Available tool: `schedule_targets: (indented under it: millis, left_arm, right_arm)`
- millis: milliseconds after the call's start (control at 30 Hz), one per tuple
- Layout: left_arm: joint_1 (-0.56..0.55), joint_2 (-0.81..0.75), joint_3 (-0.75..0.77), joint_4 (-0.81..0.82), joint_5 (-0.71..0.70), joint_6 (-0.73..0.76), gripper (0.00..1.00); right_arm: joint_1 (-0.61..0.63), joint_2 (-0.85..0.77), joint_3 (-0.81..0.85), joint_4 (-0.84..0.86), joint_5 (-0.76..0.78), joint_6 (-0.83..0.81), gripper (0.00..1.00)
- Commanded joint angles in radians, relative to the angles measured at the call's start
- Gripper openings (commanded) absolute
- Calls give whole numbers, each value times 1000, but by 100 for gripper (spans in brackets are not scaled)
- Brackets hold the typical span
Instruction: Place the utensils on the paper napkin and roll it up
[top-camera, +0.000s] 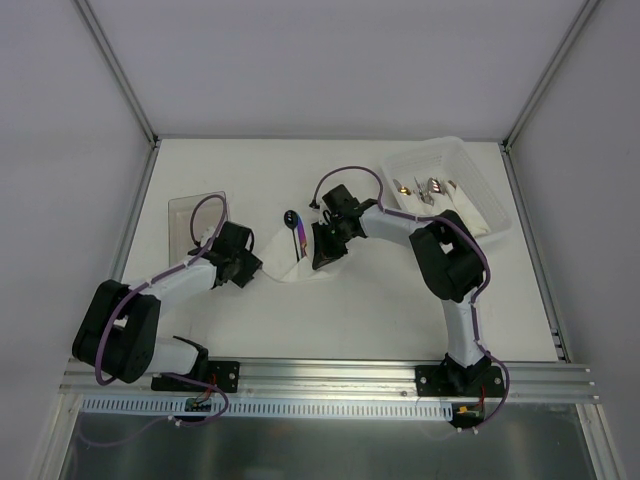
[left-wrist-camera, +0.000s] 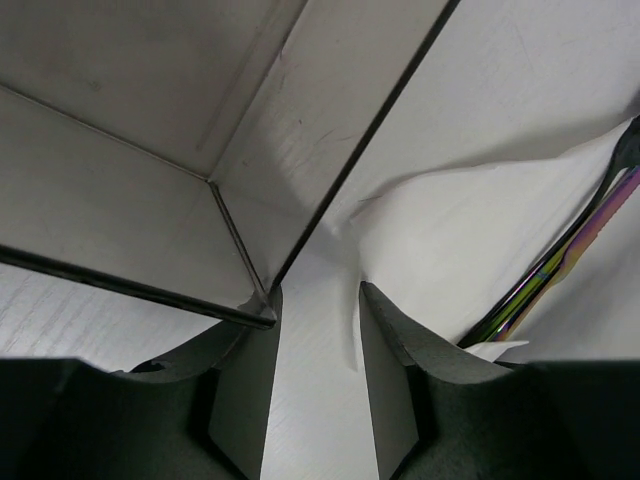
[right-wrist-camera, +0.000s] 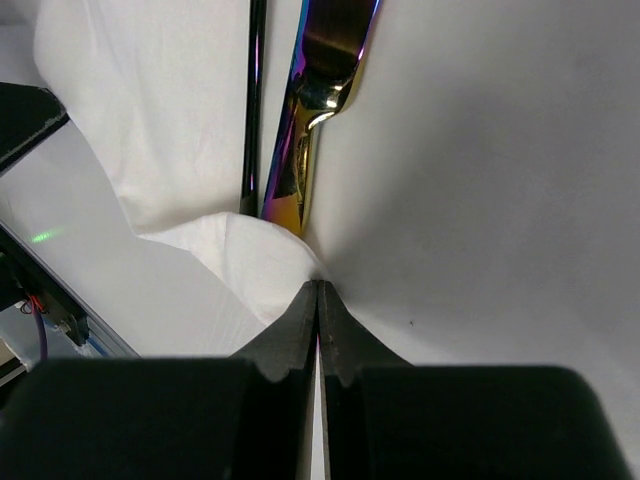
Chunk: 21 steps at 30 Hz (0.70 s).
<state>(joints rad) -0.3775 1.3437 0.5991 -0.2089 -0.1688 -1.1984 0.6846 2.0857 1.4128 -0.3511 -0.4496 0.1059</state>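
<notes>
Nearest, look to the left tool (left-wrist-camera: 320, 300): spread, straddling a loose edge of the paper napkin (left-wrist-camera: 450, 230) without gripping it, hard beside the corner of a clear tray (left-wrist-camera: 150, 130). Risk here of shutting on bare desk (top-camera: 350, 320) or on the tray's lip instead of paper. Risk too of catching one thin layer and tearing it.

Next, the right tool (right-wrist-camera: 318, 290): pressed together, with a raised fold of the napkin running straight into the tips, so apparently pinching that fold. Thin, soft paper, so expect a rip from any sharp tug, or a slip out of so small a bite. Pulling against the left side while unevenly held would likely skew the roll or drag the whole sheet across the desk.

Just beyond the fold, both utensils side by side on the napkin near the middle of the desk: the spoon (top-camera: 289, 216), with its black bowl past the far edge of the paper, and the iridescent piece (right-wrist-camera: 300, 150) touching or nearly touching its handle. Smooth and slim, so liable to skate apart or slide out of the open far end during rolling, leaving a loose or empty wrap.

Farthest, at the right rear, a clear plastic box (top-camera: 470, 175) of other cutlery, well apart and no likely obstacle.
</notes>
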Motion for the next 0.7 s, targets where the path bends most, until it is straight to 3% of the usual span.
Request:
schedule_targets:
  millis: [0, 400, 667]
  left_arm:
    - [15, -11, -45, 39, -49, -23, 38]
    - [17, 54, -65, 172, -38, -32, 38]
    - [17, 9, -91, 189, -60, -18, 37]
  right_arm:
    - [0, 40, 9, -37, 75, -6, 3]
    - [-5, 47, 14, -48, 91, -11, 3]
    - [-7, 51, 18, -52, 91, -12, 3]
